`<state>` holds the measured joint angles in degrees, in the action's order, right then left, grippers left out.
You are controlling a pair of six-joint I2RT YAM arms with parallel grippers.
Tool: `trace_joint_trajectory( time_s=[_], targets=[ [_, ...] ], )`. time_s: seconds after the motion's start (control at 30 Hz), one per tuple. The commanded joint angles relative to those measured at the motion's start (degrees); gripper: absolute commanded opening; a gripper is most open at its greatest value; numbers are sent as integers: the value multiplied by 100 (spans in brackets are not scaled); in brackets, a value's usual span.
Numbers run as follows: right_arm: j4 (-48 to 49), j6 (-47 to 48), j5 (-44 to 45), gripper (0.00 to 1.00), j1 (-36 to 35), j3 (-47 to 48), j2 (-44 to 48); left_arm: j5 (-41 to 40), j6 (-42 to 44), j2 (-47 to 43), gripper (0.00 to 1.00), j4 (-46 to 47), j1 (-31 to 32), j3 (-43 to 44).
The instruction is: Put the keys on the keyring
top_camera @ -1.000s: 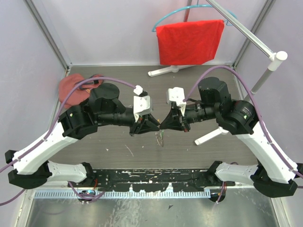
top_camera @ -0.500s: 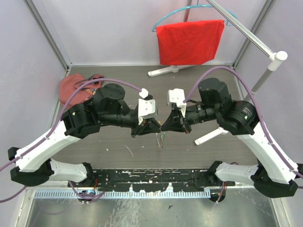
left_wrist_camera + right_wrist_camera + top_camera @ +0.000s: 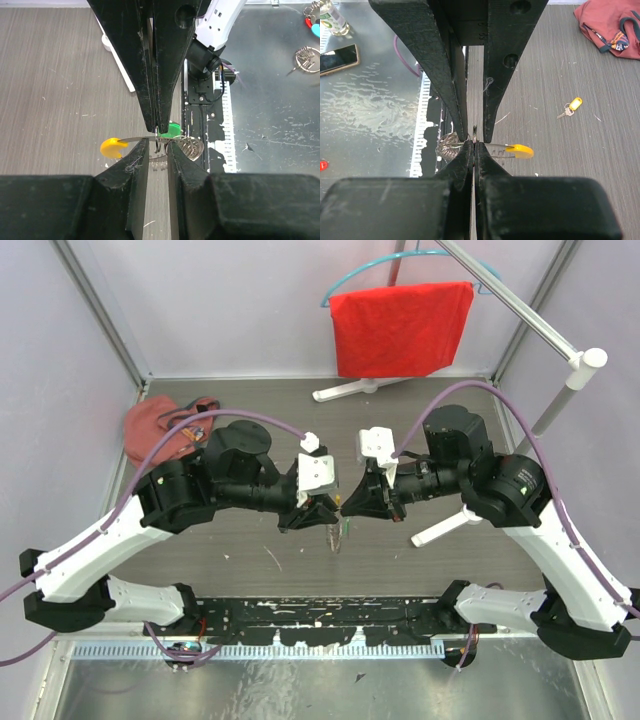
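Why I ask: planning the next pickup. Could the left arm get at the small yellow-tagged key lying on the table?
Probably yes: the small yellow-tagged key lies uncovered on the grey wooden table; first, though, the left hand must leave the coiled silvery keyring it straddles.

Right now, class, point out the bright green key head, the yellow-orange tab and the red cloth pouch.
Bright green key head [image 3: 174, 131]: left wrist view, visible corner.
Yellow-orange tab [image 3: 113, 148]: left wrist view, middle.
Red cloth pouch [image 3: 605, 17]: right wrist view, fabric body.
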<state>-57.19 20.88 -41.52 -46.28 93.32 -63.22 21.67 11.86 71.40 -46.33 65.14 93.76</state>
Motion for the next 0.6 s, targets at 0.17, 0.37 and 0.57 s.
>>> trace_joint_trajectory(
  time_s=[0.17,0.37,0.57],
  targets=[
    [445,-69,-162,1,0,53,170,-31,10,27,25,8,58,176],
    [454,-85,-199,1,4,-23,173,-49,18,59,25,10,77,266],
    [454,-85,-199,1,5,-75,179,-105,12,7,28,70,87,293]
  ],
)
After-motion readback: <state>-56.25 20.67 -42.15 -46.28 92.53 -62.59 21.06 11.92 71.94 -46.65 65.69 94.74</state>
